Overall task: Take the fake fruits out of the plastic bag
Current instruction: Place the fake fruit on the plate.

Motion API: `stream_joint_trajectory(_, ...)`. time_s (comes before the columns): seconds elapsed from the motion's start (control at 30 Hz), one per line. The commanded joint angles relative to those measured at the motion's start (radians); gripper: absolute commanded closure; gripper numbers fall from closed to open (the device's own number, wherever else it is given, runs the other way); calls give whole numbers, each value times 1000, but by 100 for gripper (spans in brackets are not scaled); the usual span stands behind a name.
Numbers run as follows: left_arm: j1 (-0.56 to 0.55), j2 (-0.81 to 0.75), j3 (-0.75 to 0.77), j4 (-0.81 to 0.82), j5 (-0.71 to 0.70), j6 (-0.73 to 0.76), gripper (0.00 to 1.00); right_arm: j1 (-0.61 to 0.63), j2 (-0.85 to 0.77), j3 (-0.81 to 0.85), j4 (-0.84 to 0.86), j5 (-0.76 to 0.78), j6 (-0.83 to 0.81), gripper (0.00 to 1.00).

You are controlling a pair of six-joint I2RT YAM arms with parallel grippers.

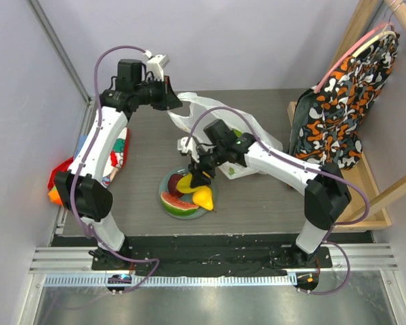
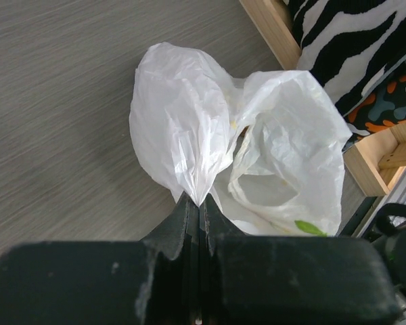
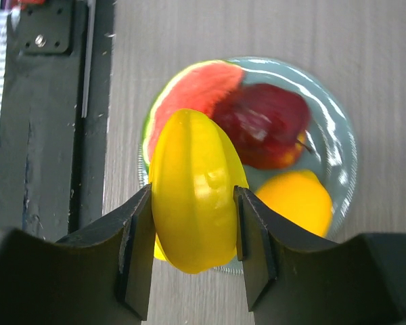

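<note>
Gripping, right side: your right gripper (image 3: 193, 210) has its jaws closed partway on a ridged yellow fruit (image 3: 189, 162), one finger on each flank. It hangs above the plate (image 3: 340, 145).
On the plate: a watermelon slice (image 3: 189, 91), a dark red apple (image 3: 264, 125) and a smooth yellow fruit (image 3: 301, 200) lie packed together, the apple between the other two.
Left side: your left gripper (image 2: 199, 203) is pinched fully closed on a gathered fold of the plastic bag (image 2: 183, 122), and the film fans out from the pinch.
Bag position: it lies beyond the plate, on the side away from the arm bases. Your right arm hides whether bag and plate touch.
Bag contents: a small green shape (image 2: 310, 228) shows at the bag's wall. You cannot tell what it is.
Table: grey wood-grain table (image 2: 61, 115) carries the plate and the bag.
Right of the plate: a patterned fabric (image 1: 338, 115) hangs on a wooden rack (image 1: 372, 183), well apart.
</note>
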Motion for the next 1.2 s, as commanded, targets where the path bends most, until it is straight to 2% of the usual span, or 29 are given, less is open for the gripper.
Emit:
stream_joint_trajectory(0.0, 17, -62, -34, 29, 7, -1, 100, 50, 34, 78, -77, -39, -202, 95)
stream_joint_trajectory(0.13, 23, -82, -62, 28, 14, 1, 100, 73, 72, 87, -91, -42, -228, 95)
stream_joint_trajectory(0.23, 25, -98, -79, 29, 16, 1, 100, 93, 91, 89, -85, -37, -190, 94)
stream_joint_trajectory(0.43, 31, -117, -105, 28, 30, 1, 100, 110, 72, 23, 30, 0, 16, 87)
stream_joint_trajectory(0.47, 31, -119, -110, 32, 33, -1, 100, 110, 65, 2, 61, 4, 39, 83)
stream_joint_trajectory(0.5, 31, -119, -110, 35, 34, -2, 100, 110, 63, -6, 73, 12, 72, 72)
stream_joint_trajectory(0.67, 33, -114, -111, 42, 48, -9, 100, 110, 91, 0, 95, 13, 140, 58)
stream_joint_trajectory(0.73, 31, -113, -108, 43, 53, -12, 100, 109, 106, 10, 87, 16, 174, 49)
stream_joint_trajectory(0.77, 31, -113, -108, 42, 53, -13, 100, 110, 102, 15, 84, 24, 181, 42)
stream_joint_trajectory(0.8, 31, -113, -107, 42, 60, -15, 100, 109, 85, 17, 84, 33, 188, 23)
stream_joint_trajectory(0.9, 31, -113, -105, 46, 73, -22, 100, 90, 53, 41, 52, 49, 182, 12)
stream_joint_trajectory(1.03, 31, -121, -119, 46, 79, -28, 100, 26, 11, 215, -151, 18, 140, 8)
stream_joint_trajectory(1.17, 31, -147, -166, 45, 86, -25, 100, -130, -29, 351, -252, -65, 163, 14)
